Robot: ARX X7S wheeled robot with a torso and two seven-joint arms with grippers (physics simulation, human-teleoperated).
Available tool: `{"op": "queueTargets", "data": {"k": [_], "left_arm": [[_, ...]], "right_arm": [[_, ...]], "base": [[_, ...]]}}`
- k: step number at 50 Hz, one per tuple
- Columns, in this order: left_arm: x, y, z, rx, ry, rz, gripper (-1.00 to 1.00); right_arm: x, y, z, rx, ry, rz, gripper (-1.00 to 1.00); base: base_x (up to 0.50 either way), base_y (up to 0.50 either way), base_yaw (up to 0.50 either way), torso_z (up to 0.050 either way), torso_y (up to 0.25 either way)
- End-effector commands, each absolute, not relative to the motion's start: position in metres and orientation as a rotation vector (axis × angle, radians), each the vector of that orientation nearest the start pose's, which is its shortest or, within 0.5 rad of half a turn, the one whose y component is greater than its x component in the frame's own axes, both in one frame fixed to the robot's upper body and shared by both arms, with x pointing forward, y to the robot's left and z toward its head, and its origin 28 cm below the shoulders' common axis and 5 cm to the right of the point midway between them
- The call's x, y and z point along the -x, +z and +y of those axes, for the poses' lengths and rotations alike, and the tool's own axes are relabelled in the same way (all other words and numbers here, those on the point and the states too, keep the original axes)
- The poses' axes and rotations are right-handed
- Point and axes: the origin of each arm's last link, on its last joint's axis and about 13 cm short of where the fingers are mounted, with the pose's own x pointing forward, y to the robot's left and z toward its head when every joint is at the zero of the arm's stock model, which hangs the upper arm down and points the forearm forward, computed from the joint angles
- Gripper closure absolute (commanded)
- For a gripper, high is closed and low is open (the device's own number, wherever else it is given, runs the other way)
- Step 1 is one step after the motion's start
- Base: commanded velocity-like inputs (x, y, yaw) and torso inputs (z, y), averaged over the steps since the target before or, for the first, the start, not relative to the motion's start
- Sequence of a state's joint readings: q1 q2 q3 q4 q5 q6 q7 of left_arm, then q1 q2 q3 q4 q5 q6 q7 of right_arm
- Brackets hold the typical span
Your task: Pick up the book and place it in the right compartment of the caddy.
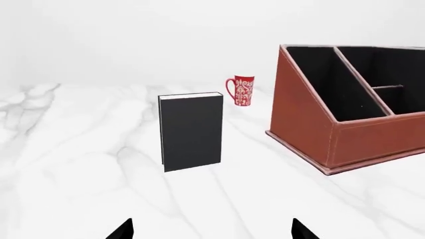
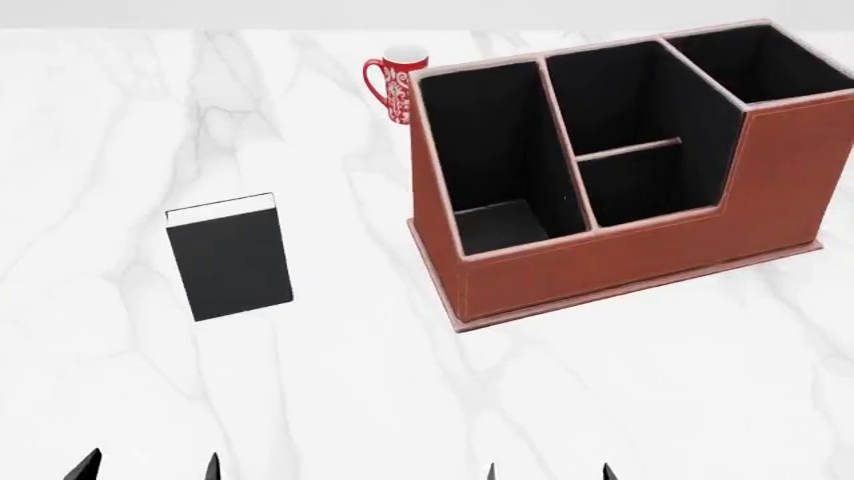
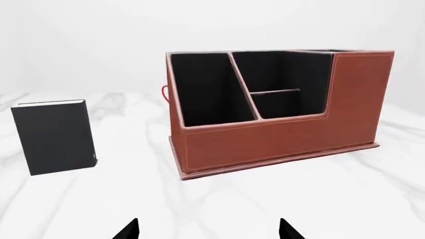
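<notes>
The book (image 2: 228, 258) is black with white page edges and stands upright on the marble table, left of the caddy (image 2: 607, 255). It also shows as the book (image 1: 191, 131) in the left wrist view and the book (image 3: 55, 136) in the right wrist view. The caddy (image 1: 345, 129) (image 3: 279, 137) is reddish-brown with black-lined compartments, all of them holding nothing. My left gripper (image 2: 147, 468) (image 1: 211, 230) is open near the table's front edge, well short of the book. My right gripper (image 2: 549, 472) (image 3: 207, 230) is open too, in front of the caddy, holding nothing.
A red patterned mug (image 2: 395, 84) (image 1: 242, 90) stands behind the caddy's left end. The white marble table (image 2: 400, 390) stretches bare between the grippers and the objects.
</notes>
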State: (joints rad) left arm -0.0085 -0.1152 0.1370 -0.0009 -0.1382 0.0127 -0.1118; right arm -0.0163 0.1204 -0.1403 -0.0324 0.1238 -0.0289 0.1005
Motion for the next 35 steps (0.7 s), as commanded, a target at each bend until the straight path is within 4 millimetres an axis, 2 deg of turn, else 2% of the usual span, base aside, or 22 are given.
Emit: {"op": "queueTargets", "data": {"k": [1, 3, 4, 6, 7, 8, 12, 13, 16, 18, 21, 22, 26, 29, 35], "left_arm": [[-0.209, 0.019, 0.206, 0.051, 0.025, -0.015, -1.00], [-0.208, 0.023, 0.208, 0.029, 0.057, -0.011, -1.00], [-0.206, 0.035, 0.214, 0.047, 0.137, -0.019, -1.00], [-0.199, 0.048, 0.223, 0.025, 0.198, -0.021, -1.00], [-0.199, 0.049, 0.223, 0.025, 0.198, -0.020, -1.00], [-0.186, 0.065, 0.237, 0.009, 0.285, -0.021, -1.00], [-0.166, 0.093, 0.257, 0.012, 0.397, -0.045, -1.00], [-0.156, 0.105, 0.268, 0.014, 0.475, -0.054, -1.00], [-0.143, 0.121, 0.283, 0.018, 0.551, -0.064, -1.00], [-0.126, 0.134, 0.299, 0.013, 0.648, -0.087, -1.00], [-0.110, 0.143, 0.314, 0.009, 0.746, -0.101, -1.00], [-0.098, 0.146, 0.324, 0.025, 0.808, -0.102, -1.00], [-0.074, 0.150, 0.339, 0.014, 0.884, -0.110, -1.00], [-0.063, 0.151, 0.347, 0.015, 0.945, -0.109, -1.00], [-0.060, 0.147, 0.352, 0.011, 0.981, -0.090, -1.00]], "right_arm": [[-0.206, 0.019, -0.097, -0.012, 0.010, -0.029, -1.00], [-0.208, 0.024, -0.098, -0.016, -0.002, 0.000, -1.00], [-0.214, 0.041, -0.101, -0.032, -0.049, 0.027, -1.00], [-0.217, 0.063, -0.103, -0.050, -0.041, 0.034, -1.00], [-0.217, 0.063, -0.103, -0.050, -0.041, 0.034, -1.00], [-0.227, 0.091, -0.106, -0.027, -0.091, -0.008, -1.00], [-0.239, 0.129, -0.109, -0.070, -0.065, 0.040, -1.00], [-0.245, 0.145, -0.109, -0.039, -0.084, 0.019, -1.00], [-0.253, 0.166, -0.110, -0.044, -0.072, 0.027, -1.00], [-0.262, 0.186, -0.112, -0.015, -0.070, 0.025, -1.00], [-0.271, 0.203, -0.113, -0.010, -0.063, 0.031, -1.00], [-0.279, 0.214, -0.114, -0.011, -0.078, 0.029, -1.00], [-0.298, 0.234, -0.115, -0.007, -0.114, 0.007, -1.00], [-0.307, 0.248, -0.113, 0.008, -0.133, -0.016, -1.00], [-0.315, 0.264, -0.114, 0.008, -0.159, -0.032, -1.00]], "base": [[0.00, 0.00, 0.00, 0.000, 0.000], [0.00, 0.00, 0.00, 0.000, 0.000], [0.00, 0.00, 0.00, 0.000, 0.000], [0.00, 0.00, 0.00, 0.000, 0.000], [0.00, 0.00, 0.00, 0.000, 0.000], [0.00, 0.00, 0.00, 0.000, 0.000], [0.00, 0.00, 0.00, 0.000, 0.000], [0.00, 0.00, 0.00, 0.000, 0.000], [0.00, 0.00, 0.00, 0.000, 0.000], [0.00, 0.00, 0.00, 0.000, 0.000], [0.00, 0.00, 0.00, 0.000, 0.000], [0.00, 0.00, 0.00, 0.000, 0.000], [0.00, 0.00, 0.00, 0.000, 0.000], [0.00, 0.00, 0.00, 0.000, 0.000], [0.00, 0.00, 0.00, 0.000, 0.000]]}}
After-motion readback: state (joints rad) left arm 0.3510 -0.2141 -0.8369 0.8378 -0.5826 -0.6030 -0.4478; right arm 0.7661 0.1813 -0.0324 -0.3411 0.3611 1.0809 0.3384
